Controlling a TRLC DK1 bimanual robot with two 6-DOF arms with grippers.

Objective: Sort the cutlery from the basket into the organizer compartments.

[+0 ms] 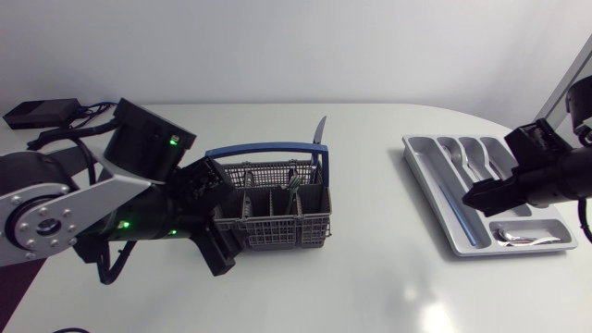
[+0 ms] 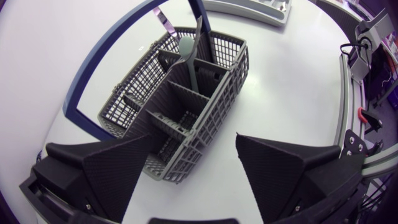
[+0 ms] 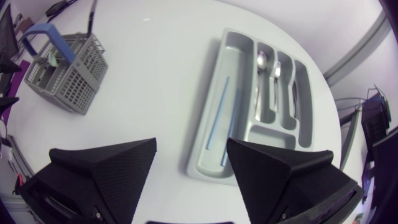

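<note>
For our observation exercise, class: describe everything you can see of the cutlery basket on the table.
The cutlery basket is grey plastic mesh with a raised blue arched handle and dark dividers forming compartments. It stands upright on the white table. A knife and a spoon stick up at one end. The open left claw sits at its opposite end; contact is unclear.

Basket (image 1: pixel 277 231) left, organizer (image 1: pixel 442 199) right (spoons (image 1: pixel 474 165) inside)

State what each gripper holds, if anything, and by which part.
Nothing is held: the left gripper stands open by the basket, the right gripper open over the organizer.
</note>
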